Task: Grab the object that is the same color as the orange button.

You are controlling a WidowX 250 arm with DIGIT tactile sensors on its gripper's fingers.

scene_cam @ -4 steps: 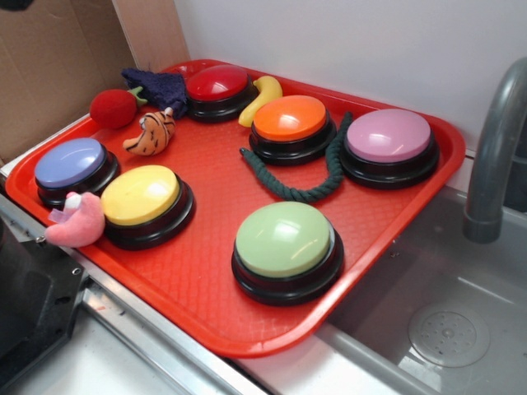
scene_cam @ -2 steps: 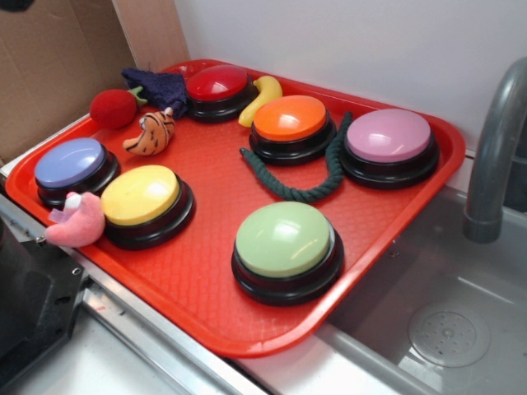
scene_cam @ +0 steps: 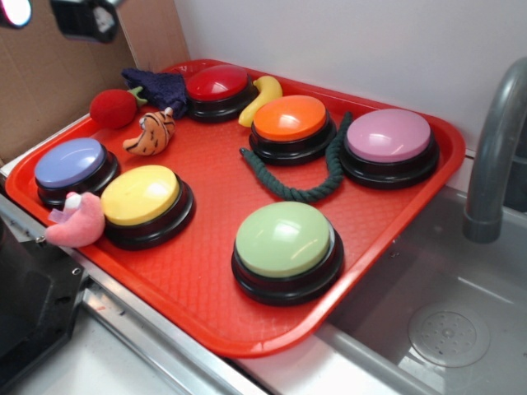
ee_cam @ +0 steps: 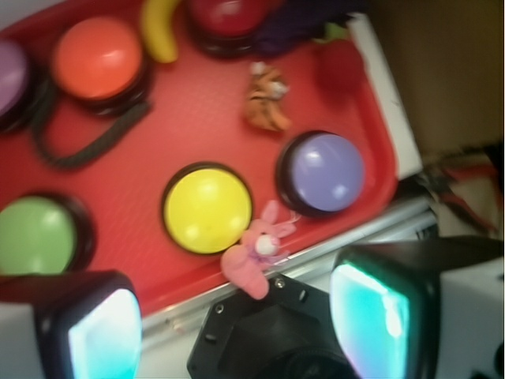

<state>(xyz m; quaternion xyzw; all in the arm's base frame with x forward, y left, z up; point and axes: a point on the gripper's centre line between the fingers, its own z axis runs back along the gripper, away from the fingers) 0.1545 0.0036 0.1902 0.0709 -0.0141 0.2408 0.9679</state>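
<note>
The object, a small orange plush with dark stripes [scene_cam: 151, 134], lies on the red tray [scene_cam: 206, 271] between the red and blue buttons; the wrist view shows this plush [ee_cam: 267, 100] near the top. The orange button [scene_cam: 290, 118] stands at the tray's back centre, and the same button [ee_cam: 97, 58] appears top left from the wrist. My gripper [scene_cam: 45, 12] hangs high at the top left corner, well above and left of the plush. In the wrist view the gripper [ee_cam: 237, 332] is open, with nothing between its fingers [ee_cam: 371, 316], above the black arm base.
Red button [scene_cam: 216, 84], banana [scene_cam: 262, 97], red plush ball [scene_cam: 113, 108], purple cloth [scene_cam: 156, 82], blue button [scene_cam: 72, 164], yellow button [scene_cam: 142, 197], pink plush [scene_cam: 76, 222], green button [scene_cam: 284, 243], pink button [scene_cam: 389, 138] and green rope [scene_cam: 296, 185] share the tray. A faucet [scene_cam: 494, 156] and sink lie right.
My gripper has come into the exterior view at the top left corner; earlier only a dark sliver showed there. Nothing on the tray has moved.
</note>
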